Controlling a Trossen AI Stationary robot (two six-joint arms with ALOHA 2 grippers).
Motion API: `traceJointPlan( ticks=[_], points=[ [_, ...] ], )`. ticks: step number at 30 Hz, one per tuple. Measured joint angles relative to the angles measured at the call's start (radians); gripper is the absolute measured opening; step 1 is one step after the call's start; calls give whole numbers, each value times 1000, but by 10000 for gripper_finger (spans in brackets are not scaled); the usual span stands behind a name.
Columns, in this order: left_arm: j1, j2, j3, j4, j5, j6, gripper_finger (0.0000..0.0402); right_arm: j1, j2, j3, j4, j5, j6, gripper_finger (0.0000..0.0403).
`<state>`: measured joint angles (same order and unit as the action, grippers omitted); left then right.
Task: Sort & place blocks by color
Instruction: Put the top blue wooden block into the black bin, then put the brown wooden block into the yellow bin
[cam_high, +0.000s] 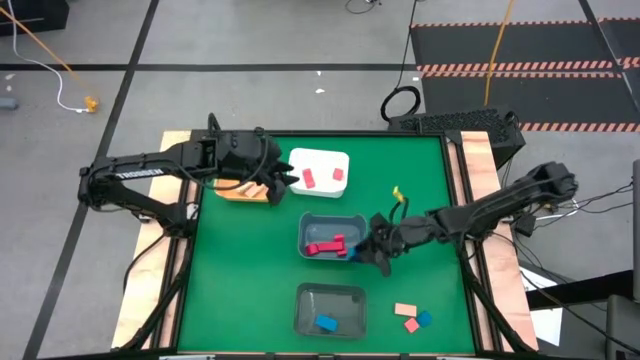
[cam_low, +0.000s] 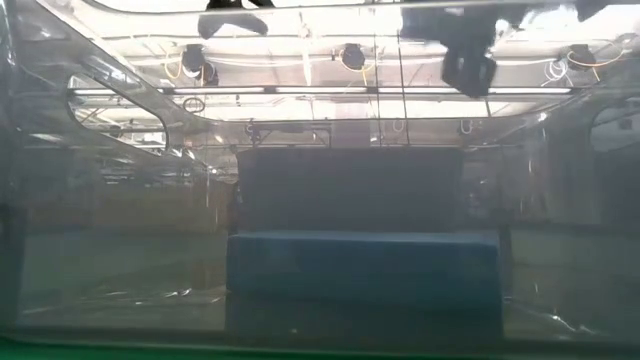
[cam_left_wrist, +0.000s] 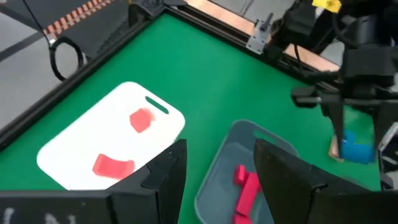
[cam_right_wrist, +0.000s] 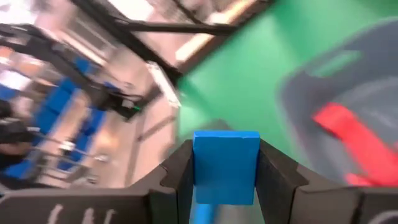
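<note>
My right gripper (cam_high: 366, 250) is shut on a blue block (cam_right_wrist: 225, 165) just right of the upper grey bin (cam_high: 308, 222), which holds red blocks (cam_high: 328, 245). My left gripper (cam_left_wrist: 217, 171) is open and empty. It hangs between the orange bin (cam_high: 232, 193) and the white tray (cam_high: 322, 158). Two red-salmon blocks (cam_high: 322, 177) lie flat on the tray. The lower grey bin (cam_high: 305, 300) holds a blue block (cam_high: 326, 323). Three loose blocks, two salmon and one blue (cam_high: 412, 317), lie on the green mat at the near right. My right gripper pinches the blue block by two opposite sides (cam_right_wrist: 198, 168) between its two fingers. The left wrist view shows the fingers (cam_left_wrist: 339, 118) pointing down, with the block (cam_left_wrist: 357, 150) at their free ends. It is well above the mat beside the bin; it does not touch the mat.
The green mat (cam_high: 240, 280) has wooden borders left and right. A yellow piece (cam_high: 397, 193) sits on the right arm above the mat. The low view looks through a clear bin wall at a large blue shape (cam_low: 360, 270). Bare mat lies at the near left.
</note>
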<state>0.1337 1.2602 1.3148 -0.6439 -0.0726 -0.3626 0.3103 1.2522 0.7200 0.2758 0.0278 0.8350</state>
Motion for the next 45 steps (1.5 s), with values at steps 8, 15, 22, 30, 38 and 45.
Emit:
traceJointPlan(
  ticks=[8,15,22,30,38,45],
  points=[
    [-85,0,0,-85,-6,-32,186,120,256,53,345,43,131,113],
    [-164,0,0,-99,-8,-52,186,218,389,204,237,55,160,113],
    [-220,0,0,-100,-37,-53,186,255,410,235,129,105,175,113],
    [-244,0,0,-98,-43,-62,186,261,409,235,71,74,262,244],
    [-254,0,0,-96,-62,-62,186,240,380,235,56,-7,308,310],
    [-254,0,0,-94,-71,-66,186,227,241,234,-173,-5,285,291]
  ],
)
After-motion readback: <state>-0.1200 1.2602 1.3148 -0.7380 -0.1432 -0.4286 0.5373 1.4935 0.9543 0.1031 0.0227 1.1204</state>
